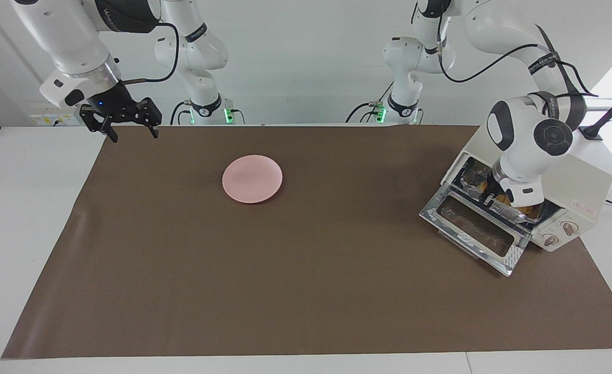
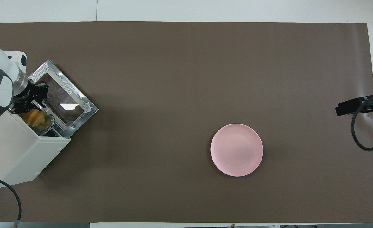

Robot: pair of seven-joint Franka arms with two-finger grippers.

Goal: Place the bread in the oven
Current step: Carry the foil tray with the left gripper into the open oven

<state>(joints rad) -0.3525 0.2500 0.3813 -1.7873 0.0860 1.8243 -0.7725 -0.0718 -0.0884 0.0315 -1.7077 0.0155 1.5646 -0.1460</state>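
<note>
A plain matte brown mat (image 2: 186, 79) covers the white tabletop (image 2: 205, 9). The round plate (image 2: 237, 149) is pale pink. The oven (image 2: 18, 152) is cream-white with a shiny silver door frame (image 2: 79, 99); inside it, the bread (image 2: 34, 117) is golden-yellow with ridged bands.

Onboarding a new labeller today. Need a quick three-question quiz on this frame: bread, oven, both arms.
1. True or false: the oven door stands open.
2. Where is the bread? A) on the pink plate B) on the foil tray in the oven's mouth C) on the brown mat
3. Fill in: the right gripper waits in the air over the mat, at the ____ arm's end of the table.

Key
1. True: the door is folded down flat in front of the oven.
2. B: the bread lies at the oven's opening, with the left gripper right over it. The plate is bare.
3. right
</note>
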